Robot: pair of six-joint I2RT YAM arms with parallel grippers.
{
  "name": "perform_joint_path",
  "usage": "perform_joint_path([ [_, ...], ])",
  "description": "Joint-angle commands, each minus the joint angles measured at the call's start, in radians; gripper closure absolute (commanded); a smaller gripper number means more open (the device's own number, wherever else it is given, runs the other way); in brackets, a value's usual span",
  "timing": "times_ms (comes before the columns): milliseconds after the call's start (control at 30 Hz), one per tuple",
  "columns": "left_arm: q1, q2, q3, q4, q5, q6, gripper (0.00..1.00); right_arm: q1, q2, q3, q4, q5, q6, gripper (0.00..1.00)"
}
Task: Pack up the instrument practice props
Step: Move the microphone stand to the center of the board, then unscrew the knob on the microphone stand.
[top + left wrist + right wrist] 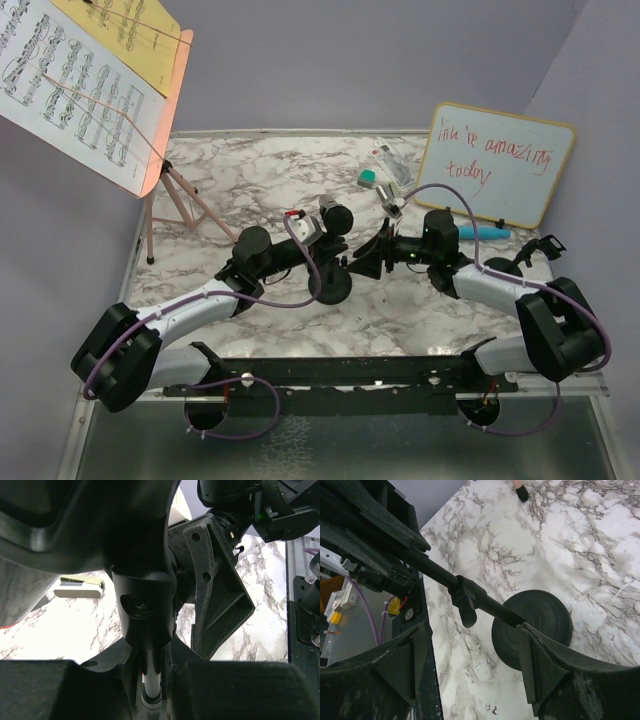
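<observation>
Mic pole point(335, 284), on the table point(250, 170) midway between side edges: top pinched in our left gripper point(305, 232); right gripper point(472, 662) gapes empty astride the shaft. We judge: securing it two-handed; next, right closes squarely.

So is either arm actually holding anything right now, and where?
The left end effector grips the black mic pole on its upper part. The right end effector only straddles the pole lower down, open.

A whiteboard point(495, 165) leaning at the back right carries red handwriting: "you're amazing today". The printed music pages point(70, 90) show staves too small to read.
</observation>
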Motion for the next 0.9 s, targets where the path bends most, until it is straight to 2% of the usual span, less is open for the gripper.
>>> perform_joint_path([
  [0, -0.013, -0.026, -0.019, 0.051, -0.007, 0.006, 1.0, 0.014, 0.044, 0.03, 0.091, -0.073, -0.025, 0.28],
  [167, -0.013, -0.037, -0.033, 0.057, -0.014, 0.002, 1.0, 0.017, 0.079, 0.035, 0.115, -0.117, -0.054, 0.41],
  [500, -0.014, -0.036, -0.025, 0.062, -0.016, -0.018, 1.0, 0.032, 0.151, 0.067, 0.218, -0.178, -0.037, 0.49],
  [867, -0.013, -0.034, -0.023, 0.063, -0.017, -0.023, 1.0, 0.034, 0.192, 0.089, 0.226, -0.214, -0.041, 0.73],
])
